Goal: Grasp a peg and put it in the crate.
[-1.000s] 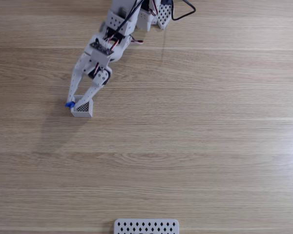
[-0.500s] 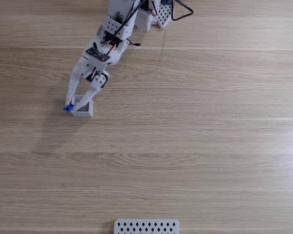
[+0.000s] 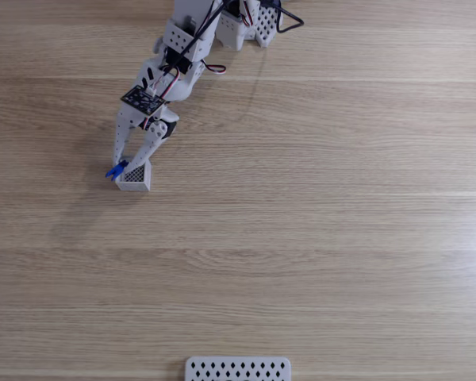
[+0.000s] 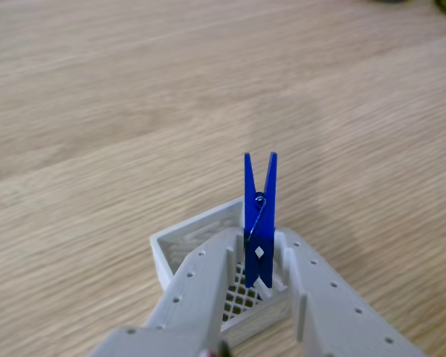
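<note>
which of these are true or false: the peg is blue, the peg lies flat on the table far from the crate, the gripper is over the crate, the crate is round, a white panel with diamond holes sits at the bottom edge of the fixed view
1. The peg is blue. True.
2. The peg lies flat on the table far from the crate. False: in the other view it stands upright between the fingers of the gripper, held above the crate.
3. The gripper is over the crate. True: the fixed view shows its fingers reaching down to the crate.
4. The crate is round. False: it is a square, open-topped white box with a mesh bottom.
5. A white panel with diamond holes sits at the bottom edge of the fixed view. True.
</note>
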